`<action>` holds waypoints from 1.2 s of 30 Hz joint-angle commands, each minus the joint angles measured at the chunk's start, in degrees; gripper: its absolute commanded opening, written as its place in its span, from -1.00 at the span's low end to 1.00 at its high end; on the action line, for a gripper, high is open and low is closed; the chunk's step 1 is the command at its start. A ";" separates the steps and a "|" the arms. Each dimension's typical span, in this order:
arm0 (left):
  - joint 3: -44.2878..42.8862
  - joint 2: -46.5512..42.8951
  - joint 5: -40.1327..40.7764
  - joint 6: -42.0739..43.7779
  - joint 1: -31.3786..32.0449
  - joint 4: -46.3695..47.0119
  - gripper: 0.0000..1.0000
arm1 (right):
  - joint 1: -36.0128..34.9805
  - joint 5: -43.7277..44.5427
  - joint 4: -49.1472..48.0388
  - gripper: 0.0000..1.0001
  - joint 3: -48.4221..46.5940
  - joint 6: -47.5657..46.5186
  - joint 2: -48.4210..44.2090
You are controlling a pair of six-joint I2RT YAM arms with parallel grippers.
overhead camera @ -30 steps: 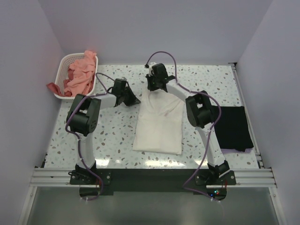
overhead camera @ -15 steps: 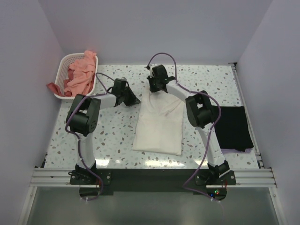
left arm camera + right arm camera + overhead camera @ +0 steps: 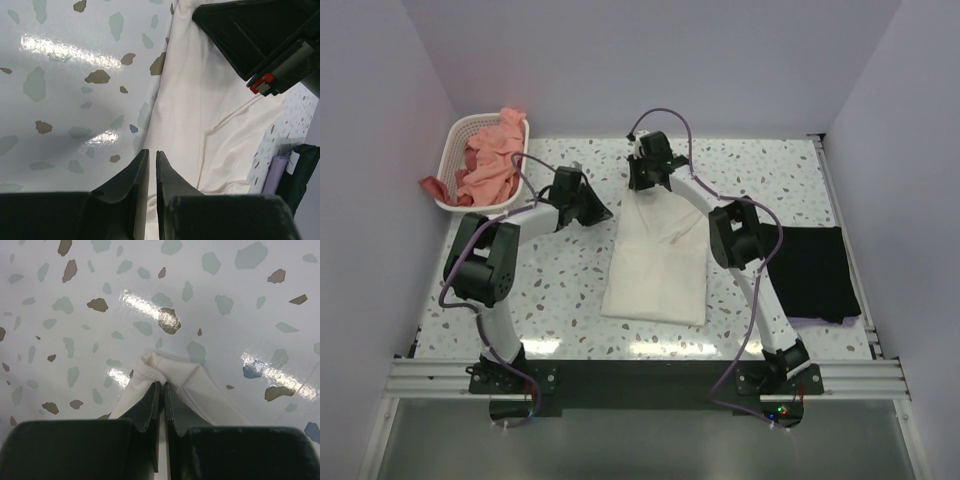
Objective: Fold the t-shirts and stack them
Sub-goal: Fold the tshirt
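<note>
The cream tee [image 3: 655,265] is laid mid-surface, folded narrow. Its far end is clamped by the right end effector [image 3: 162,385], probably to be folded toward the near edge. Nothing is held by the left end effector [image 3: 152,155], which is slightly apart.

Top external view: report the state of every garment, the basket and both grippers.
cream-white t-shirt, folded lengthwise, far end pinched
black t-shirt, folded, lying on lilac t-shirt
lilac t-shirt, mostly covered, edge showing
salmon-pink t-shirts, crumpled in basket
basket, upright
left gripper, slightly open, empty
right gripper, shut on cream-white t-shirt
</note>
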State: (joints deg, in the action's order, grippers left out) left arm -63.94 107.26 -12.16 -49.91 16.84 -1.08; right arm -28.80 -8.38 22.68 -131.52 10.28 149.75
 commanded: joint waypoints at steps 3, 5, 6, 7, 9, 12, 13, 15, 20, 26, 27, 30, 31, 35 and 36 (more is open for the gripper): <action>1.01 -1.09 -0.40 0.17 0.65 3.01 -0.68 | -0.03 0.03 -1.58 -0.86 3.37 1.93 -3.13; 1.27 -0.66 -0.93 -0.19 1.09 4.94 -0.67 | 0.23 0.47 -1.41 -0.85 3.38 1.76 -4.03; 1.10 -0.30 -1.80 -0.45 1.61 5.65 -0.66 | 0.15 0.82 -1.06 -0.85 3.03 1.58 -4.47; 0.84 0.13 -2.42 -0.54 1.88 6.96 -0.66 | 0.23 0.91 -0.79 -0.84 2.68 1.58 -4.73; 0.05 1.63 -3.74 -0.80 2.67 8.37 -0.66 | 0.14 1.17 -0.97 -0.83 2.41 1.67 -5.26; -1.44 3.47 -3.13 -0.72 3.63 8.99 -0.64 | 0.41 1.61 -1.05 -0.78 2.67 2.11 -6.66; -1.97 4.00 -3.22 -0.71 3.72 8.56 -0.64 | 0.49 2.31 -1.14 -0.75 2.94 2.20 -7.71; -2.68 5.23 -2.52 -0.71 3.81 8.20 -0.64 | 0.93 3.37 -1.93 -0.67 5.13 2.89 -9.38; -2.68 6.64 -1.20 -0.54 3.81 7.41 -0.64 | 2.34 6.27 -4.74 -0.31 12.77 5.18 -17.11; -2.85 5.16 -2.51 -0.54 3.20 9.25 -0.58 | 3.92 9.42 -0.10 -0.16 16.20 8.16 -21.86; -3.03 4.80 -3.04 -0.36 2.94 9.95 -0.54 | 4.10 10.05 0.17 -0.12 17.43 8.87 -24.05; -4.17 3.22 -4.62 -0.01 1.88 9.61 -0.50 | 5.06 10.85 2.46 -0.10 23.66 13.08 -30.45; -4.00 2.52 -4.97 -0.01 1.62 9.43 -0.50 | 5.33 10.76 2.72 -0.10 28.38 14.05 -32.40; -0.32 -5.10 -1.13 1.39 1.44 5.57 -0.44 | 5.51 8.48 3.00 -0.08 44.91 20.37 -44.70; 1.78 -6.96 -0.76 1.05 1.44 5.56 -0.41 | 5.42 5.60 2.20 -0.08 48.78 21.43 -47.07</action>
State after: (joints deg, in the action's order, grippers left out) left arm -64.71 108.99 -14.79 -49.93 18.65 4.21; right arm -22.85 0.43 23.66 -90.98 25.45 110.50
